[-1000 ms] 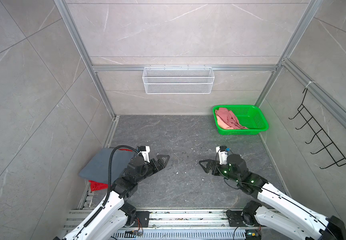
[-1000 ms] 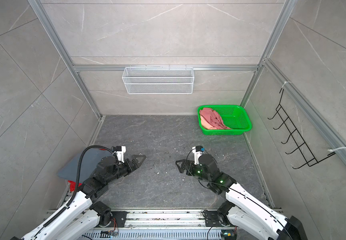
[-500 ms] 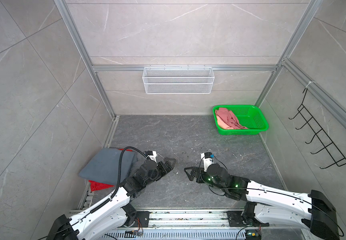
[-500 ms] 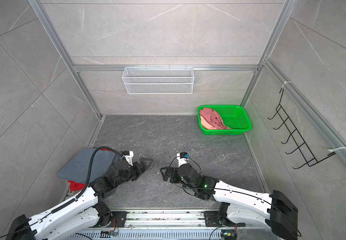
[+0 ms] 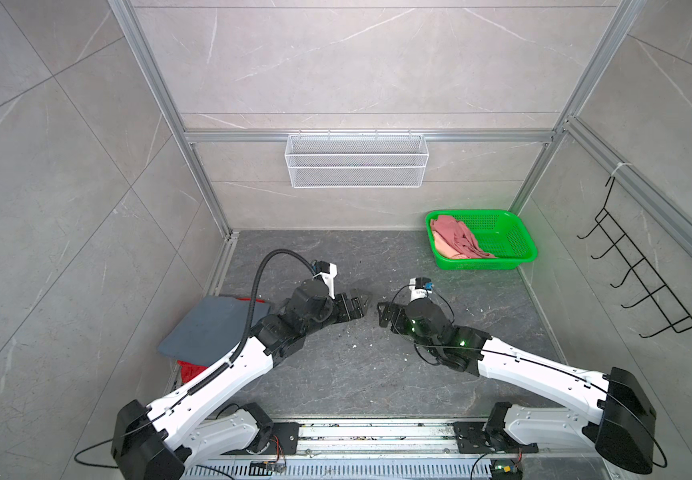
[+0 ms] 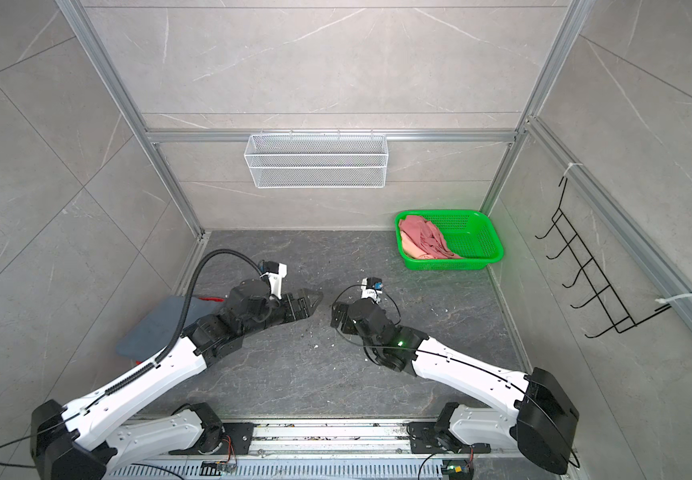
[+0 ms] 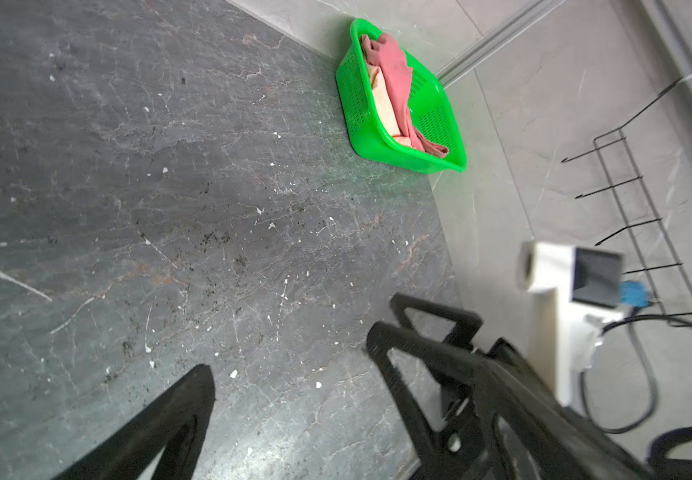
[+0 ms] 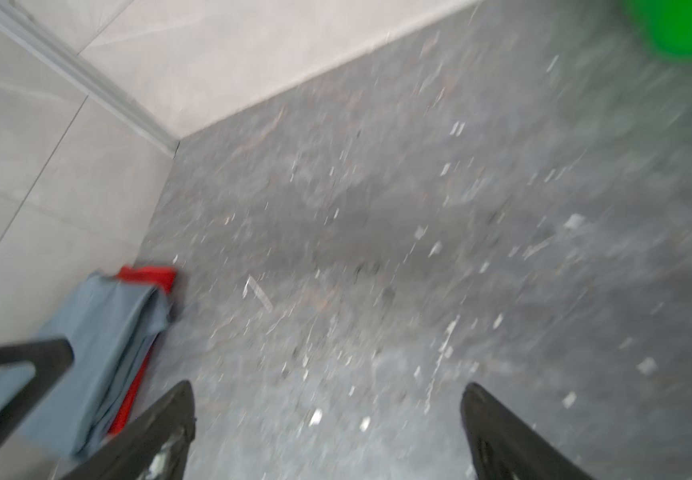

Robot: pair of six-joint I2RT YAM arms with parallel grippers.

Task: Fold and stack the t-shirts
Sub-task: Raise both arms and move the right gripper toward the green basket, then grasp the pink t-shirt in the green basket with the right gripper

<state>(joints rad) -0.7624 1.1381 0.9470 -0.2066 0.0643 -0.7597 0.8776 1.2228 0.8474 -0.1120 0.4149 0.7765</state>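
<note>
Drawing closer together mid-frame than a second ago, left hand and right hand both spread wide, empty | slate shirt lies folded over red shirt, lower left | pink shirt and peach shirt wait in green basket, upper right: probably fetched next.

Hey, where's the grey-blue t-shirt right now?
In both top views the grey-blue t-shirt lies folded at the left edge of the floor, against the left wall, on top of the red t-shirt and partly under the left arm.
</note>
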